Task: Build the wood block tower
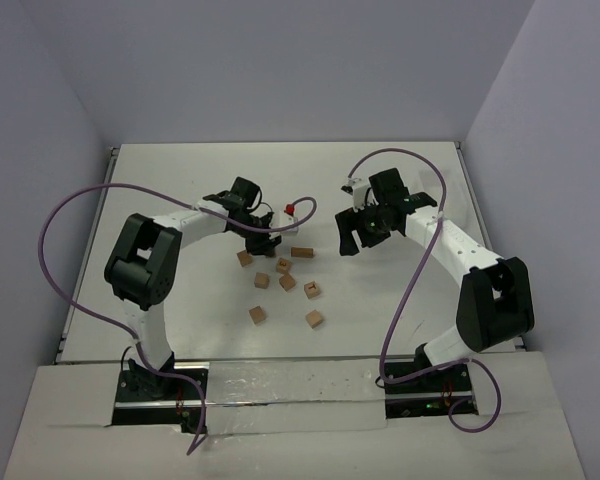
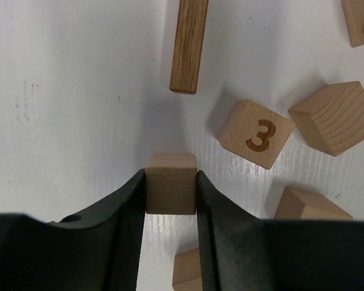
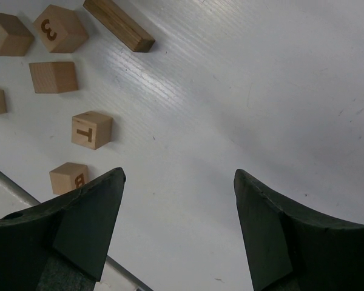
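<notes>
My left gripper (image 2: 170,177) is shut on a plain wooden cube (image 2: 170,191), held just above the table. In the top view this gripper (image 1: 263,238) is at the far edge of the scattered wood blocks (image 1: 287,282). Around it lie a long block (image 2: 188,45), a cube marked 3 (image 2: 256,133) and plain cubes (image 2: 333,118). My right gripper (image 1: 352,238) is open and empty over bare table (image 3: 179,182), to the right of the blocks. The T cube (image 3: 92,129) and B cube (image 3: 68,177) lie to its left. No stacked tower shows.
The white table (image 1: 160,170) is walled on three sides. A small red and white part (image 1: 290,208) sits by the left wrist. Purple cables (image 1: 420,260) loop from both arms. Two cubes (image 1: 257,314) lie nearest the arm bases.
</notes>
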`<state>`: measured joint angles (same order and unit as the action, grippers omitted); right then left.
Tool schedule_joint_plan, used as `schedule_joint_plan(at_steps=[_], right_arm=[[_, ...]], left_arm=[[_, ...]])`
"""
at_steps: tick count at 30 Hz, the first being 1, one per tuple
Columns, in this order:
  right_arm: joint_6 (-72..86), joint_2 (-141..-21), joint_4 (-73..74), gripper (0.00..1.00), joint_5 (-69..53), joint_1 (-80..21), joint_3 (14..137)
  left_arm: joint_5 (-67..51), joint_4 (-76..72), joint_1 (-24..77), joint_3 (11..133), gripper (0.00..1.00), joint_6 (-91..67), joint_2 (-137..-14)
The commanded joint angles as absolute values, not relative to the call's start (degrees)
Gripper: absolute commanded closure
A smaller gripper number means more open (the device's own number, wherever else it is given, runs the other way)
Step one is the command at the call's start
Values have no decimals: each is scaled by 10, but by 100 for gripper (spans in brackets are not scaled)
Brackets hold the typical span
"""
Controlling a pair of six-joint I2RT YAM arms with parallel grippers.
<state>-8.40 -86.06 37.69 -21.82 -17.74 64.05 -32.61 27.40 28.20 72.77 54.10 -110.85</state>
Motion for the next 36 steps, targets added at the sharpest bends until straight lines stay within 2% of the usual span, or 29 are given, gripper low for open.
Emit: schedule_joint_plan(at_steps=[1,13,20,27,36], right_arm=[[-88,-860,375,20,-223,-178,657],[-87,-857,381,20,-225,-178,673],[-90,-858,386,20,-224,-178,687],[-79,-870,379,20,-223,-179,693],[-76,-876,374,19,-216,-179,684]], left_arm=[[-331,283,288,746,56,555,-1112],[-332,285,278,766,35,518,-1017],[-350,310,217,783,34,459,-920],[-221,302,200,666,37,355,-867],[-194,260,200,577,36,286,-871]])
